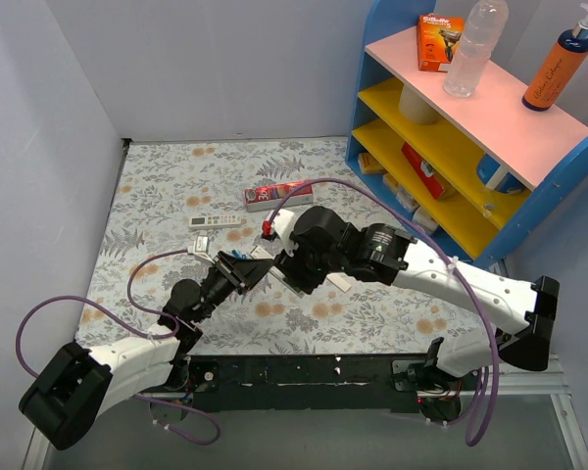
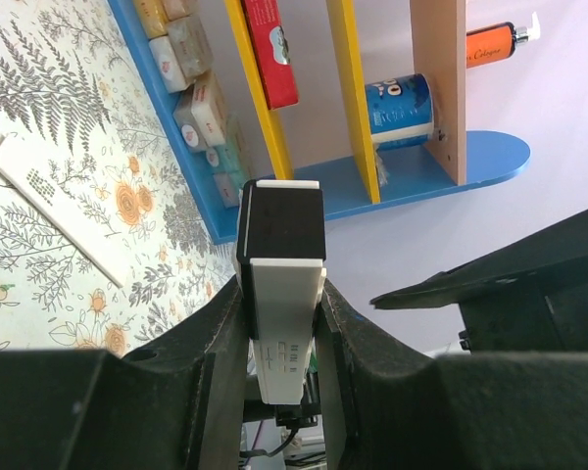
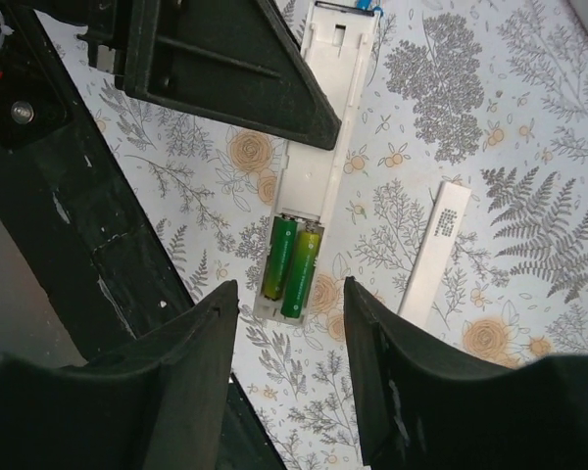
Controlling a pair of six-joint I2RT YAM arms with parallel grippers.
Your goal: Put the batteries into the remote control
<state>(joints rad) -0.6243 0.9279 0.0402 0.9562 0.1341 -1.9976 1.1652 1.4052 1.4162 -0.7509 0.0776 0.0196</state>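
The remote control [image 3: 318, 166] is a slim white bar held off the table with its back facing the right wrist camera. Its open compartment holds two green batteries [image 3: 292, 266] side by side. My left gripper [image 2: 280, 323] is shut on the remote [image 2: 286, 264], which stands up between its fingers and has a black end. My right gripper [image 3: 290, 294] hangs open just over the battery end, its jaws apart with nothing between them. In the top view the two grippers meet mid-table, left [image 1: 233, 266] and right [image 1: 274, 262].
A thin white strip with small print [image 3: 436, 250] lies on the floral cloth beside the remote. Farther back are a red carton [image 1: 279, 194] and another white bar with buttons [image 1: 216, 221]. A blue and yellow shelf [image 1: 451, 147] stands at the right.
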